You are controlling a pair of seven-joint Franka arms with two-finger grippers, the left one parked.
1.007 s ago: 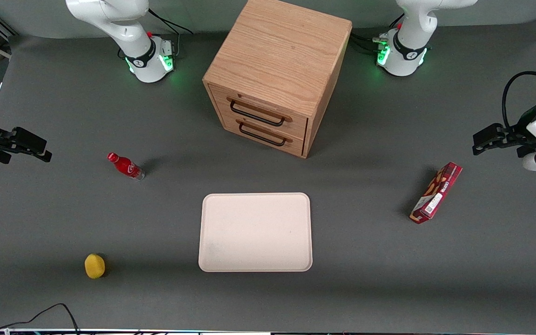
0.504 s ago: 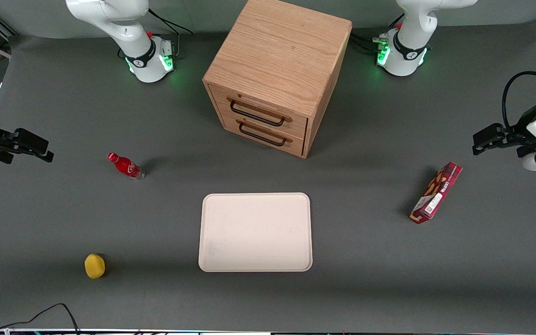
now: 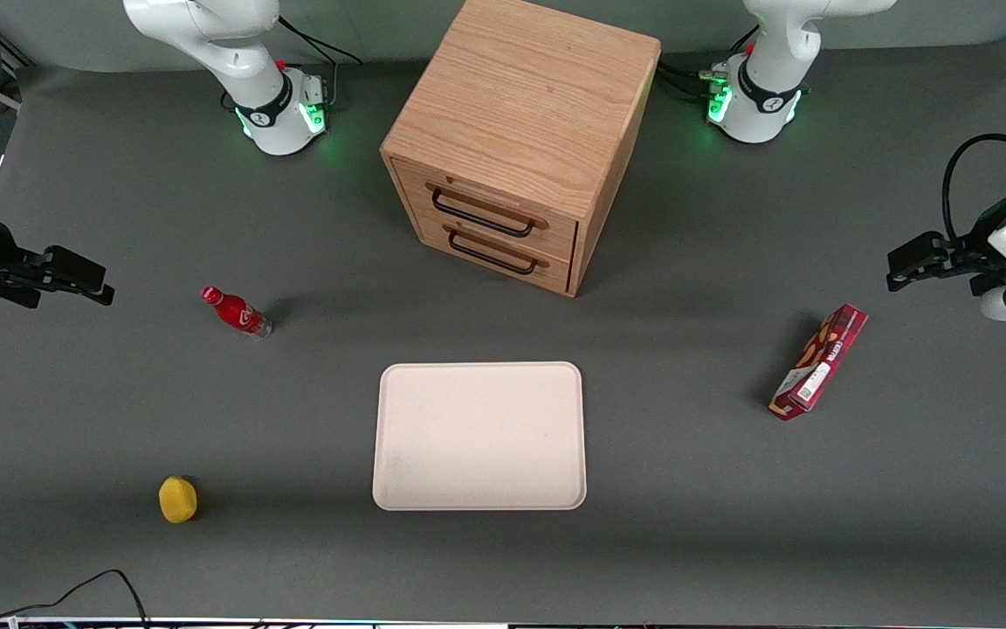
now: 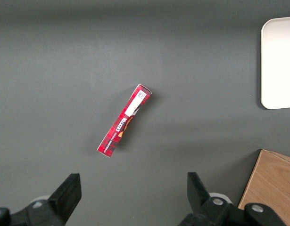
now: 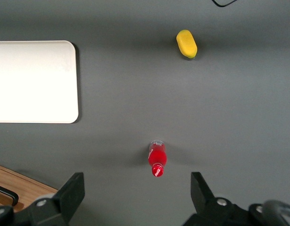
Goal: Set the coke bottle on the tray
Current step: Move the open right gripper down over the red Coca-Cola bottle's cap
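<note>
Coke bottle [image 3: 237, 312] stands on the table [image 3: 119, 402], well apart from the tray [image 3: 478, 435], so the released tool [image 3: 84, 286] should centre over it before dropping down.

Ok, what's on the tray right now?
Nothing: the tray is bare. The bottle stands on the table toward the working arm's end, and the gripper, fingers open, is beside it. Underneath the tray is hidden.

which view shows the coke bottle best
The right wrist view: the coke bottle stands upright on the table between the open gripper fingers' line of sight, seen from above. The front view shows it smaller, apart from the tray. The left wrist view misses it.
</note>
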